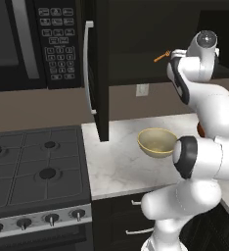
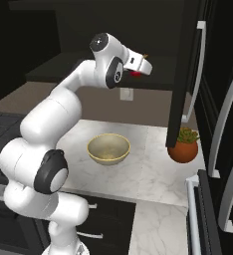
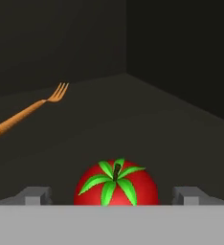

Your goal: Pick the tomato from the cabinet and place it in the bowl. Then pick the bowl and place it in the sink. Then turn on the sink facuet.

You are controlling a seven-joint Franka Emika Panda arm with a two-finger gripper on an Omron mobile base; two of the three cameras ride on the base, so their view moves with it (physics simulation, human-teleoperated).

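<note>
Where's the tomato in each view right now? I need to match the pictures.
Left base view: I can't pick it out; the arm covers that part of the shelf.
Right base view: a red sliver at the gripper, upper centre, tomato.
Hand view: bottom centre, between the fingertips.
Shared landmark: the orange fork.
</note>
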